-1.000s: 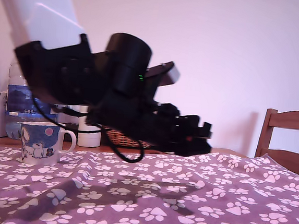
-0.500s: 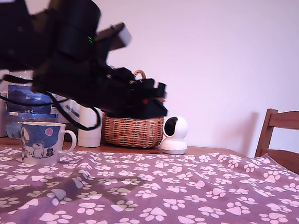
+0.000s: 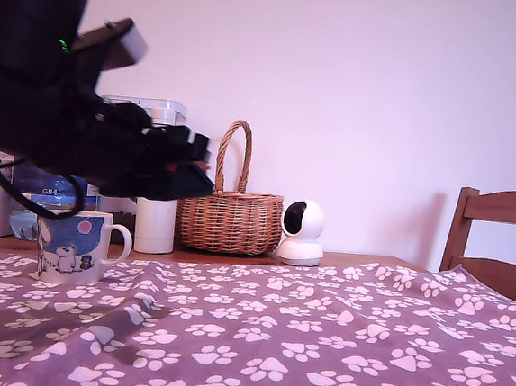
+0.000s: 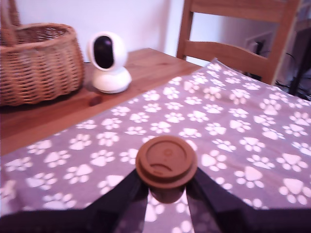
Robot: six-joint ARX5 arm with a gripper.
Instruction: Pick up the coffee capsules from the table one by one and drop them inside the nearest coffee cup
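While the arm (image 3: 32, 92) fills the upper left of the exterior view, its gripper (image 3: 193, 165) juts out toward the middle of the frame. The wrist view settles the big question: the jaws are clamped on a brown coffee capsule (image 4: 166, 162), flat rim facing the camera, tapered body pinched between the two black fingers (image 4: 127, 191). So the capsule is up off the table (image 3: 335, 344), hanging well above the paw prints and not yet in anything. The coffee cup (image 3: 71, 246) sits near the left edge of the exterior frame, a little below mid-height, its handle turned toward the centre. The gripper tip looks to be above it and off to its right. I read that as the carry step: pick done, drop pending. Next up, I'd say, bring the tip over the cup's open mouth, ease it down near the rim, then part the jaws. The wicker basket (image 3: 228, 219) and the little white camera (image 3: 301, 233) at the back stand well apart from that path.
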